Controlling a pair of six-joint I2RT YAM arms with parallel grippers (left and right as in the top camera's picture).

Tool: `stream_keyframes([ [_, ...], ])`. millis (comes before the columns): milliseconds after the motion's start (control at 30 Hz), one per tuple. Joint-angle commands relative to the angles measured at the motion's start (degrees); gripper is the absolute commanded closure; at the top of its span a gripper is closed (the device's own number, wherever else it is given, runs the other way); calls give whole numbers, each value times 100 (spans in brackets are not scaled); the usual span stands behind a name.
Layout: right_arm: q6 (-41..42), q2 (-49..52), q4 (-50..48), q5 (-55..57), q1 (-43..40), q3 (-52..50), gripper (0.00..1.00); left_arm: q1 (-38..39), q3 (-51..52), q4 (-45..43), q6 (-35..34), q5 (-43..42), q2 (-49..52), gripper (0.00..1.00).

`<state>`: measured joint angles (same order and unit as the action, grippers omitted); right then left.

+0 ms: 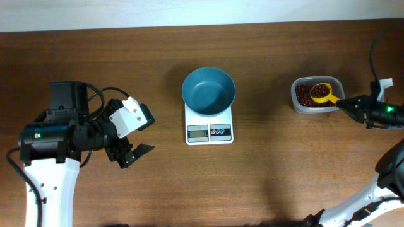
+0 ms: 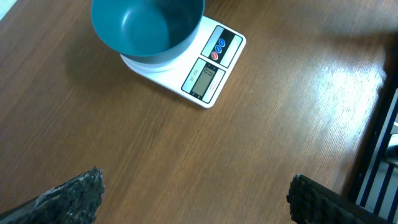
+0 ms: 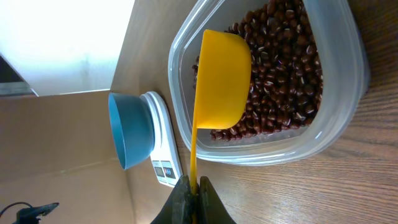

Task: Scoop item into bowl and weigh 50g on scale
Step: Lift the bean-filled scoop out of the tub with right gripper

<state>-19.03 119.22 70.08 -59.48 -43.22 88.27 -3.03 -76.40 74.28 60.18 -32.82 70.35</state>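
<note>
The teal-blue bowl [image 1: 209, 90] stands empty on the white scale [image 1: 209, 132] at mid table; both also show in the left wrist view, bowl [image 2: 147, 28] and scale [image 2: 208, 70], and in the right wrist view, bowl [image 3: 129, 130] and scale [image 3: 163, 162]. The reddish-brown beans [image 1: 305, 95] lie in a clear plastic tub [image 1: 317, 108] at the right. My right gripper [image 1: 345, 103] is shut on the handle of a yellow scoop [image 1: 322, 93], whose cup [image 3: 221, 78] rests over the beans [image 3: 283, 68]. My left gripper [image 1: 132, 153] is open and empty, left of the scale.
The clear tub [image 3: 292, 146] sits near the table's right edge. The left arm's black and white body [image 1: 69, 132] lies over the left part of the wooden table [image 1: 265, 183]. A dark frame [image 2: 382, 149] shows at the right of the left wrist view.
</note>
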Motion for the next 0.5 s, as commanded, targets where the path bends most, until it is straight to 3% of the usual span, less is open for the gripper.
stream_keyframes([
  [0, -356, 31, 105, -337, -146, -31, 96, -24, -72, 11, -74, -127, -17, 1],
  [467, -866, 33, 549, -704, -262, -33, 96, -24, -72, 11, -74, -127, -17, 1],
])
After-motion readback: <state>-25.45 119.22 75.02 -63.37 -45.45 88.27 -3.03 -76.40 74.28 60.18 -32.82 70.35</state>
